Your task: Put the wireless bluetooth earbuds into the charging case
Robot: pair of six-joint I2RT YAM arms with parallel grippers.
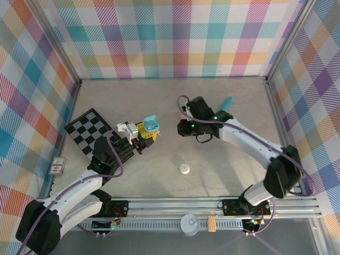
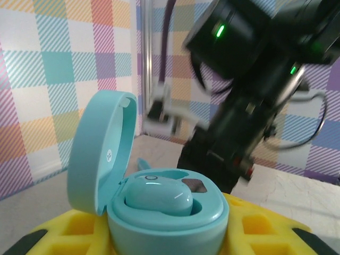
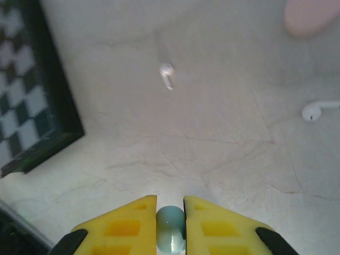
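The left claw (image 1: 141, 135) grips the open teal pebble-shaped plastic case (image 2: 159, 210) upright, nearer the surface's (image 1: 223, 170) left edge, probably steadying it for the pale-blue plastic earbud (image 3: 170, 232) pinched in the right claw (image 3: 170, 212).

White arms (image 1: 249, 142), black joints (image 1: 281, 178), yellow fingers (image 3: 122, 226)

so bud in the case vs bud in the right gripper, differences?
The seated earbud lies in the open teal case, held by the left gripper; the gripped earbud is pinched by the right gripper between yellow fingers. The seated earbud shows its whole top; the gripped earbud is mostly hidden. Both pale teal.
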